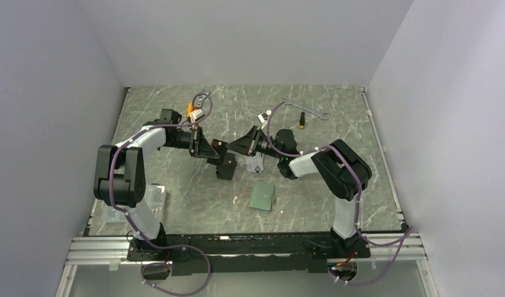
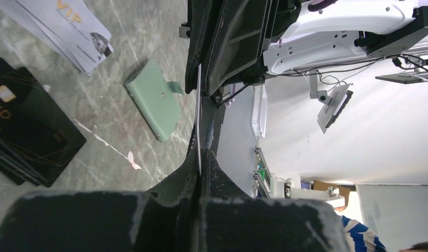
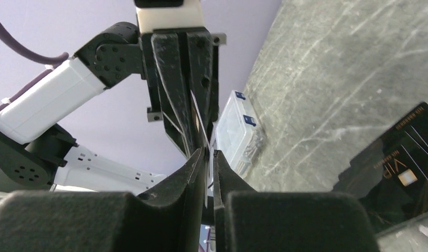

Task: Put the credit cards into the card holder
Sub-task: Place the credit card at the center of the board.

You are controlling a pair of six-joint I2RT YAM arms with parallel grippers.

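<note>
Quick count first. There's one credit card (image 2: 199, 115) up in the air, seen edge-on as a thin pale line, and both grippers are on it. The left gripper (image 2: 200, 157) is pinched tight on one edge. The right gripper (image 3: 207, 155) comes in nose-to-nose from the opposite side, closed down to a slit with the card's other edge inside it.

There's one card holder (image 2: 153, 100), sage green, folded shut with the snap tab sticking out. It lies flat on the table, below the meeting fingertips and a bit off to the base side. It's on its own and nothing touches it.

There are two fanned piles of cards. The black cards (image 2: 31, 126) sit under the left hand, at least four of them, though I can't count them exactly. The silver cards (image 2: 70, 23) marked VIP are under the right hand, and at least three show.

There's also one wrench (image 1: 306, 106) and one screwdriver (image 1: 302, 120), well behind the right hand near the back wall. One clear box (image 3: 238, 131) with blue latches sits by the left arm's base.

For room, the table (image 1: 361, 185) has rails along both sides. There's bare marble all round the holder, and more of it out past the right hand.
</note>
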